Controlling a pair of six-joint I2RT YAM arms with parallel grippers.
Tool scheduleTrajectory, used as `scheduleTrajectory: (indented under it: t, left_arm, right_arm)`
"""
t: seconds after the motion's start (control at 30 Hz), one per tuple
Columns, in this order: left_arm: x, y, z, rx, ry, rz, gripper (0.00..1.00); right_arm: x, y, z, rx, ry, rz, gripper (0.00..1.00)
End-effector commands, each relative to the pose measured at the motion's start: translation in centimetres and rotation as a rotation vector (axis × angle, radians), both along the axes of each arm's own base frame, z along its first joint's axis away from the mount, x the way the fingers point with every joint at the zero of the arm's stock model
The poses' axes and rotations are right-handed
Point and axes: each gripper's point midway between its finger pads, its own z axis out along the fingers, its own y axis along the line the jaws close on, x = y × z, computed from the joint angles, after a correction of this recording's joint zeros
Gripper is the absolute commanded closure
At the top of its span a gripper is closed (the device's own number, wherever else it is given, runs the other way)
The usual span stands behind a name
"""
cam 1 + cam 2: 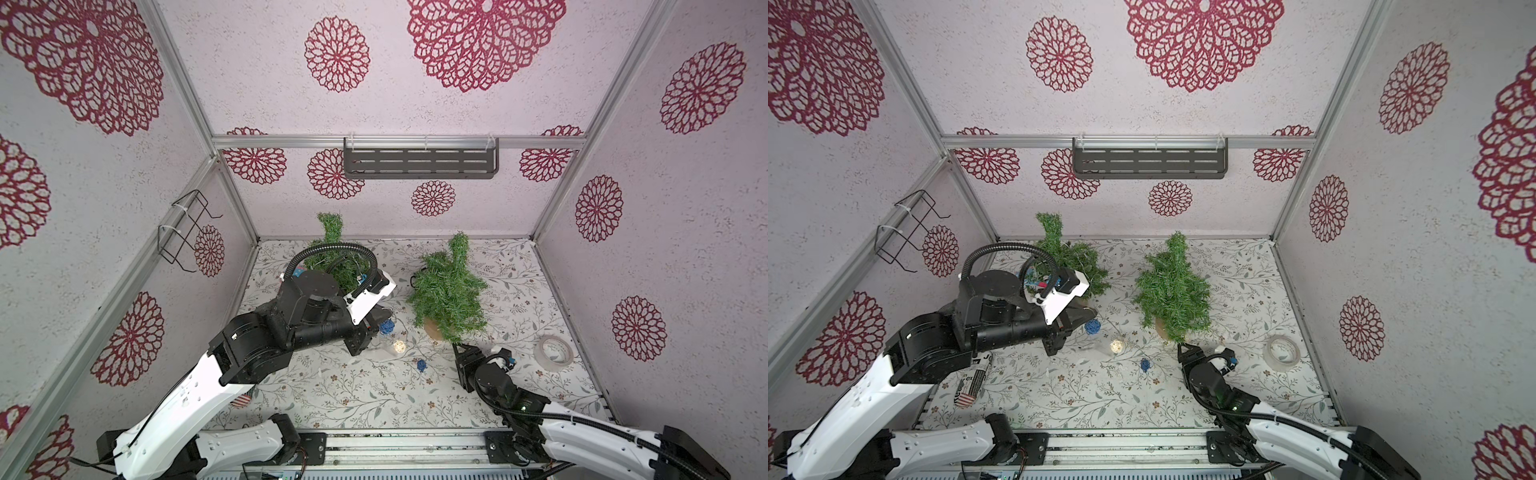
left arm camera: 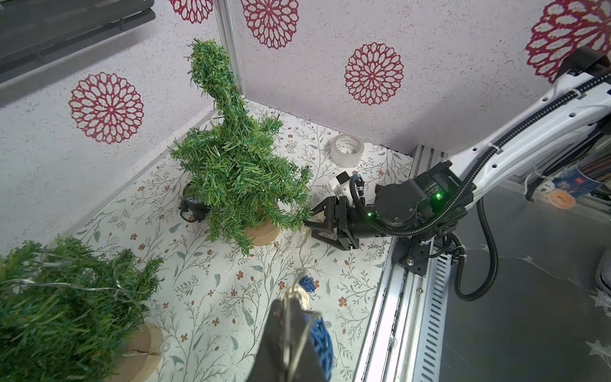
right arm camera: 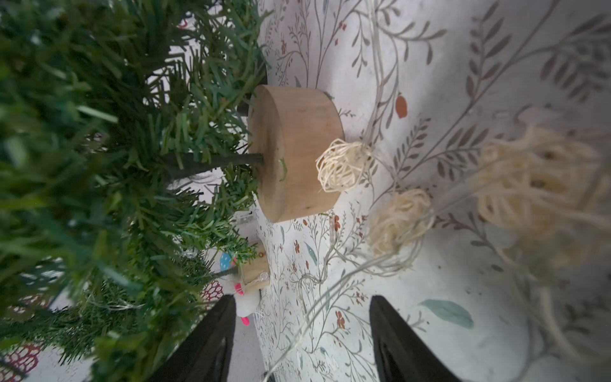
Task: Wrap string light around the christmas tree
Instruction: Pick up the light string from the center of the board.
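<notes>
The black-fingered left gripper (image 2: 292,306) is pressed together on the thin silver wire of the string light (image 1: 399,346), with a blue wicker ball (image 2: 320,344) of the strand hanging right against its fingers; in both top views it hovers above the table, in front of the left tree (image 1: 332,249). This small green artificial Christmas tree stands on a round wooden base near the back-left corner, and loops of wire lie over its branches in the left wrist view. From the pinch the wire runs down to the floral-patterned tabletop (image 1: 332,395), past one lit ball and a smaller blue wicker ball (image 1: 422,365) lying in the open between the arms. The right gripper (image 3: 301,297) has its two black fingers spread wide, low over the table, with the wire passing loosely between them but not clamped. It points at the foot of the right tree (image 1: 449,286), a second green tree of the same kind, its tips close to the lowest branch. Cream wicker balls (image 3: 342,165) of the strand rest against that tree's wooden disc base (image 3: 297,152). A roll of clear tape (image 1: 555,351) lies flat near the right wall, well apart from both trees.
</notes>
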Motion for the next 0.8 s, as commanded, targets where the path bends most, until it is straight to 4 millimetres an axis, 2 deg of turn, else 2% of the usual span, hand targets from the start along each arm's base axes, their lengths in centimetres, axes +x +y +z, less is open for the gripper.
scheduleTrajectory:
  t: [0.0, 0.1, 0.23, 0.3, 0.4, 0.47, 0.57, 0.67, 0.77]
  left_arm:
    - [-0.6, 0.3, 1.2, -0.025, -0.018, -0.018, 1.00]
    - [-0.9, 0.7, 1.3, -0.035, -0.014, -0.012, 1.00]
    - [-1.5, 1.2, 1.1, -0.058, -0.009, -0.016, 1.00]
    - [-1.6, 1.6, 0.8, -0.056, -0.011, -0.003, 1.00]
    - [-1.8, 1.9, 0.4, -0.058, -0.005, 0.004, 1.00]
    - [-1.8, 2.1, 0.0, -0.063, -0.001, 0.009, 1.00]
    - [-1.8, 2.1, -1.2, -0.054, 0.019, 0.015, 1.00]
    - [-1.7, 2.0, -2.7, -0.043, 0.037, 0.021, 1.00]
    - [-1.2, 1.6, -4.2, -0.048, 0.052, 0.029, 1.00]
  right_arm:
    - [1.8, -0.5, 2.4, 0.116, -0.080, -0.141, 0.42]
    - [2.2, -1.7, 2.1, 0.107, -0.092, -0.224, 0.56]
    - [2.6, -2.2, 3.0, 0.099, -0.133, -0.262, 0.76]
    - [2.5, -2.5, 3.3, 0.086, -0.130, -0.271, 0.85]
    - [1.9, -4.2, 3.3, 0.046, -0.129, -0.302, 0.98]
    - [1.3, -5.6, 3.8, 0.004, -0.142, -0.320, 1.00]
    - [0.3, -8.1, 5.7, -0.110, -0.165, -0.335, 1.00]
    - [-0.5, -10.3, 8.9, -0.198, -0.225, -0.350, 1.00]
    - [-1.1, -12.4, 13.1, -0.348, -0.299, -0.353, 1.00]
